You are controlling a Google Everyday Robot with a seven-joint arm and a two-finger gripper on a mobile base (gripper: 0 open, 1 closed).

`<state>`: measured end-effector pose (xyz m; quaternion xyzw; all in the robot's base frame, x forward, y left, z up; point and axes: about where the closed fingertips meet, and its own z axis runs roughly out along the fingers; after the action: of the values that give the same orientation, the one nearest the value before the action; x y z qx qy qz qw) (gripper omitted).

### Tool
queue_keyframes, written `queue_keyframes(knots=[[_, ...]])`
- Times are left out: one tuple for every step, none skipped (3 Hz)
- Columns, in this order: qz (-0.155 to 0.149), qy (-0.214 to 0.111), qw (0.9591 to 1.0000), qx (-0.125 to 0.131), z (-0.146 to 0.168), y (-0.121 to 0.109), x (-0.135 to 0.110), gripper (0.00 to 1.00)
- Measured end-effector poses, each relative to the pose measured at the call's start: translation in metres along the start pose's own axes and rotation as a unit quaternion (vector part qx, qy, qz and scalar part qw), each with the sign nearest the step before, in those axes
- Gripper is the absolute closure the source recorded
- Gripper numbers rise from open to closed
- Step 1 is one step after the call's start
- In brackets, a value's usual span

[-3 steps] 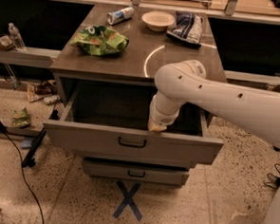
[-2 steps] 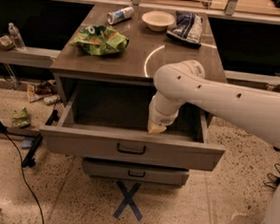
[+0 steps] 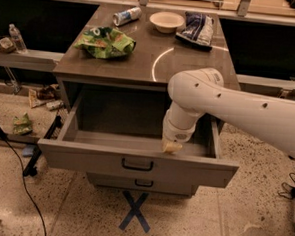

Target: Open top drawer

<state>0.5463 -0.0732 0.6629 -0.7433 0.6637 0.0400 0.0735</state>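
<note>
The top drawer (image 3: 85,159) is a wide grey metal box pulled far out of the cabinet, with its inside showing. Its dark pull handle (image 3: 137,164) sits at front centre. My gripper (image 3: 172,147) reaches down into the drawer on my white arm (image 3: 228,107), just behind the front panel and a little right of the handle. Its yellowish tip is close to the inner face of the front panel. A shorter grey drawer (image 3: 108,180) below it stands shut, with its own small handle (image 3: 143,183).
The cabinet top (image 3: 190,67) carries a green chip bag (image 3: 106,41), a lying can (image 3: 127,16), a bowl (image 3: 166,21) and a dark snack bag (image 3: 195,29). A blue tape X (image 3: 135,211) marks the floor in front. A black cable (image 3: 19,167) and litter (image 3: 22,124) lie at left.
The top drawer has slid further out toward the camera. My gripper has come along with it, staying just behind the front panel.
</note>
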Motion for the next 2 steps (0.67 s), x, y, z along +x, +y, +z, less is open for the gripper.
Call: queue_keyframes(knots=[[0.014,0.000,0.9997,-0.020,-0.0049,0.0196,0.0063,1.00],[0.017,-0.017,0.9997,-0.007,-0.0143,0.0144,0.0079,1.00]])
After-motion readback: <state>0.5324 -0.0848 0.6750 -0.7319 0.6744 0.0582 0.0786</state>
